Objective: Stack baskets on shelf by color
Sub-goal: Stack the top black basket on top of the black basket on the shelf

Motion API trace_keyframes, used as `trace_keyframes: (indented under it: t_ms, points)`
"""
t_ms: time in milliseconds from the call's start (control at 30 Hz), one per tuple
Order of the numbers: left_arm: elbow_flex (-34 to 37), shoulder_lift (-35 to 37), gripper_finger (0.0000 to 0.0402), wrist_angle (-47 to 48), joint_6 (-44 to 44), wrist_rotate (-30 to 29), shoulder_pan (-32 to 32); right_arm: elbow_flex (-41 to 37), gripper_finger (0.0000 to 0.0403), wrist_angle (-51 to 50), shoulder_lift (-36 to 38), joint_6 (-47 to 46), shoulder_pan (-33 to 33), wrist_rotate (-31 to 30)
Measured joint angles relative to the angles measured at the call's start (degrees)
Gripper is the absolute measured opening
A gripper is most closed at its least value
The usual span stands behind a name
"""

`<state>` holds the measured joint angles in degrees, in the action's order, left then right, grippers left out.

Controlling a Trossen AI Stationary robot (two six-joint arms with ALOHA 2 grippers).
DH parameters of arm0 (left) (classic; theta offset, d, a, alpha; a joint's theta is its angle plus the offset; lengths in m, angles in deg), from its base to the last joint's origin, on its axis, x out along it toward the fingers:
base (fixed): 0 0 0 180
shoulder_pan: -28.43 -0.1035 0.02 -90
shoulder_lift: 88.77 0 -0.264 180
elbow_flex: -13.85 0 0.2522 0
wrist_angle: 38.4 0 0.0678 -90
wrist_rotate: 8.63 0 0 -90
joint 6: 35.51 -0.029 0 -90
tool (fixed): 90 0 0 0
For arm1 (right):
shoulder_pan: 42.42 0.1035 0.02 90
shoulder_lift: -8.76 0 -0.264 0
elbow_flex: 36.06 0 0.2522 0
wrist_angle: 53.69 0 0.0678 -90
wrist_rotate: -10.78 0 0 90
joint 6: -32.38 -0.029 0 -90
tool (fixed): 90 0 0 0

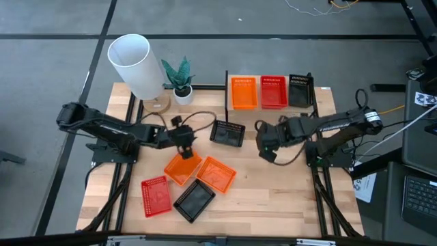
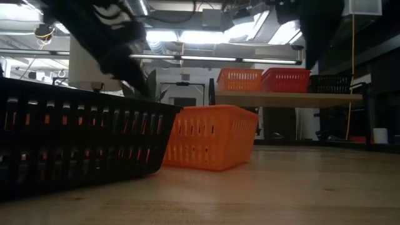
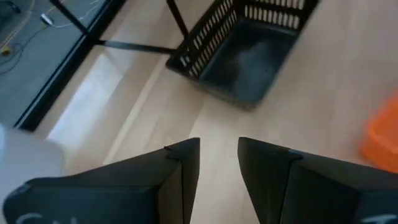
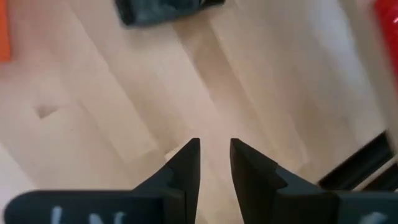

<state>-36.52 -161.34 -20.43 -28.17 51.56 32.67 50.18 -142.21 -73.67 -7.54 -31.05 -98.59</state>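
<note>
Baskets on the shelf (image 1: 321,89): one orange basket (image 1: 243,92), one red basket (image 1: 273,91) and one black basket (image 1: 300,89) stand side by side along the plank, nothing visible inside any of them. On the counter (image 1: 273,191), a second black basket (image 1: 227,133) sits just in front of the shelf's left end, clear of the others. Toward the front left lies a loose cluster: an orange basket (image 1: 181,168), another orange one (image 1: 216,174) beside it, a red one (image 1: 156,196) and a black one (image 1: 194,200), close together, some touching or overlapping.

The left gripper (image 1: 183,140) hangs over an orange basket, jaws a narrow gap apart, holding nothing. The right gripper (image 1: 265,143) hangs over bare wood right of the lone black basket, jaws likewise slightly parted and empty. The counter's front right area is open.

All baskets are shallow plastic with slotted mesh walls; the counter is pale plank wood.
</note>
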Motion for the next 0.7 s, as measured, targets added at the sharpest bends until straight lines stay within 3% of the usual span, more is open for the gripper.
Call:
trace_keyframes:
  t_ms: [333,500,700]
  points:
    - [-6.92,-17.85,0.0102,-4.91,-4.59,-0.91,-8.85,-3.53,0.0088,0.19,0.00,-12.83,10.75,-0.86]
    - [-8.86,-22.00,0.0102,-12.32,-13.23,0.01,-6.26,-3.53,0.0088,0.08,0.00,-13.89,14.54,-3.56]
    - [-11.54,-21.10,0.0102,-12.29,-16.84,0.80,-2.85,-3.53,0.0088,0.09,0.00,-16.10,16.37,-4.07]
